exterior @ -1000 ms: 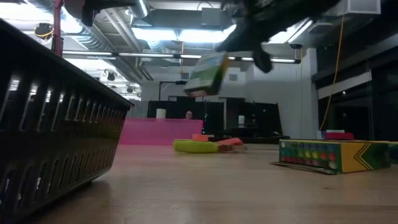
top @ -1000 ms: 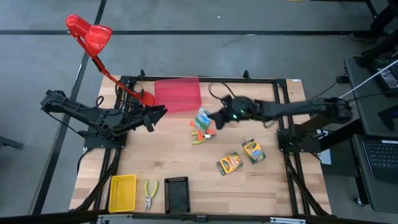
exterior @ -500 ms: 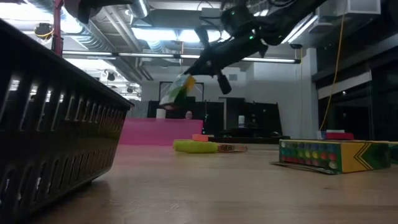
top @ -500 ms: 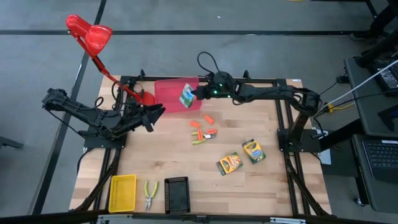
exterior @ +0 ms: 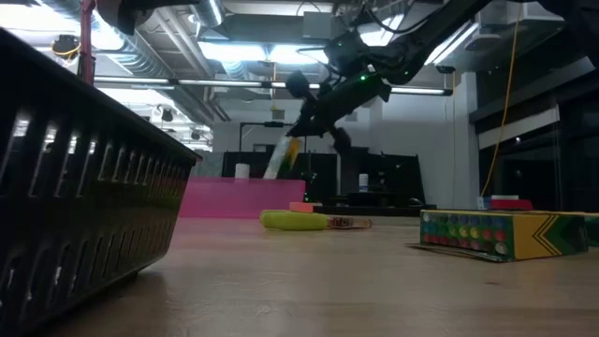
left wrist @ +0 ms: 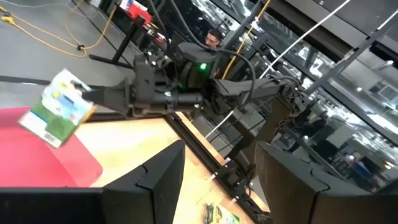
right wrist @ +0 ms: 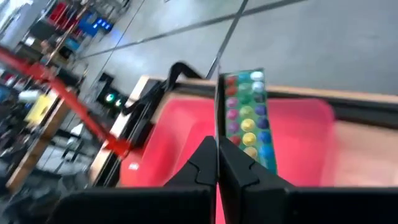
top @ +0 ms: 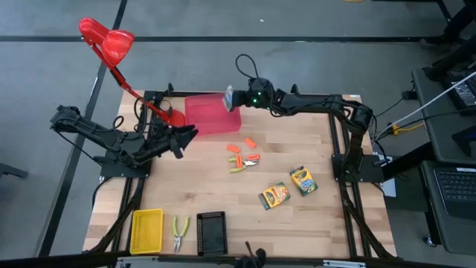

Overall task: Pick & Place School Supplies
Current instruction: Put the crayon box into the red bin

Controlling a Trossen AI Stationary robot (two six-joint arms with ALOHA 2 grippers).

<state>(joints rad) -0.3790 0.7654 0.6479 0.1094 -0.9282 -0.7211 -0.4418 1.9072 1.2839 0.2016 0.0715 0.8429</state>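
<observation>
In the upper middle of the high view we see the right gripper (top: 232,97) clamped on a crayon box (top: 229,97) over the red tray (top: 208,119), while the left gripper (top: 190,134), apparently parted, waits at left.

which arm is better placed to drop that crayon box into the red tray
Right. The right gripper already holds the crayon box above the red tray. The left gripper waits beside the tray, holding nothing.

The table (top: 193,190) is pale, matt wood planking. The boxes (top: 274,196) look like glossy printed cardboard, and the red tray (top: 212,115) at the table's far edge is smooth translucent plastic.
</observation>
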